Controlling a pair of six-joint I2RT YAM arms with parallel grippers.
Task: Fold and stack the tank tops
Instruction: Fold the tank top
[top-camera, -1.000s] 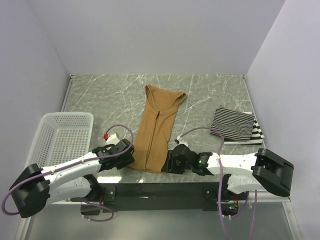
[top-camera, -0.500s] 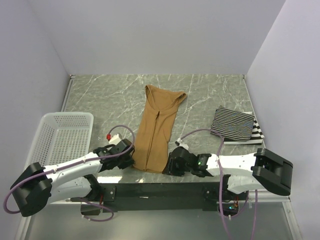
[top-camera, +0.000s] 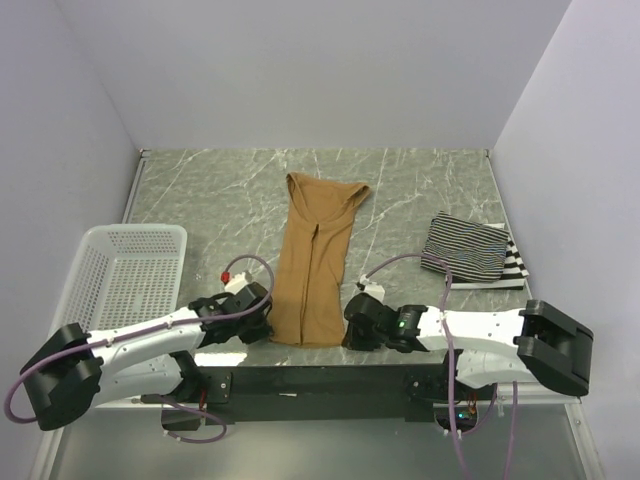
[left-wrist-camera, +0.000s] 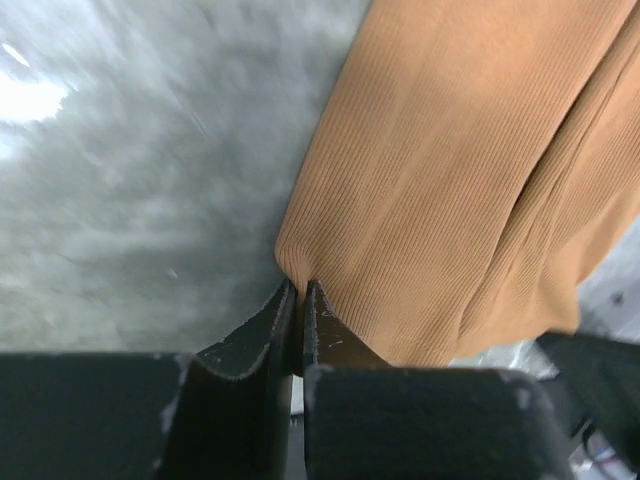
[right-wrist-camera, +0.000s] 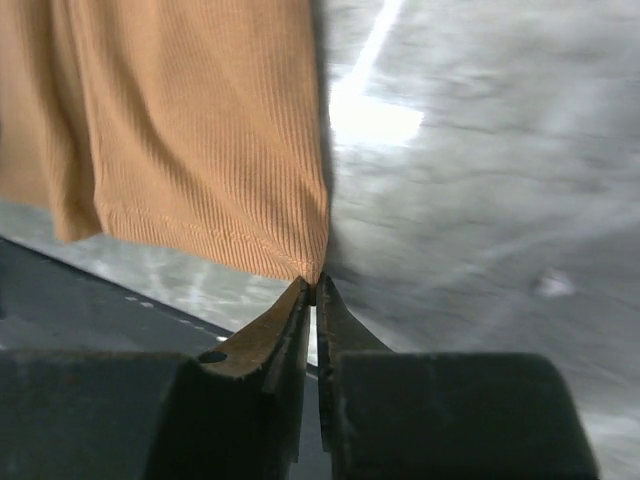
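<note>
Both grippers have shifted to the right since the earlier frame and now sit at the near corners of the tan-brown tank top (top-camera: 315, 260), where a second ago they stood slightly off its edges. Left gripper (left-wrist-camera: 300, 290): jaws pressed together with only a hairline gap, pinching the fabric's near-left corner, which puckers into the fingertips. Right gripper (right-wrist-camera: 313, 290): jaws likewise closed, their tips meeting the near-right hem corner (right-wrist-camera: 180, 130); the corner appears to be nipped between them, though the wrist view is too blurred there to be certain how much cloth is caught.

From above, the left gripper (top-camera: 262, 322) and right gripper (top-camera: 352, 325) flank the garment's near hem. The tan-brown tank top (left-wrist-camera: 450, 180) lies flat and lengthwise on the marble-patterned table (top-camera: 210, 190), neck end farthest from the arms, folded into a narrow strip. Its outline is nearly as before, the near end shifted slightly.

At right, well apart, the thin-striped tank top (top-camera: 468, 248) lies folded upon the wide-striped tank top (top-camera: 512, 265), unchanged. The white mesh basket (top-camera: 120, 275) stands at left, also unchanged
</note>
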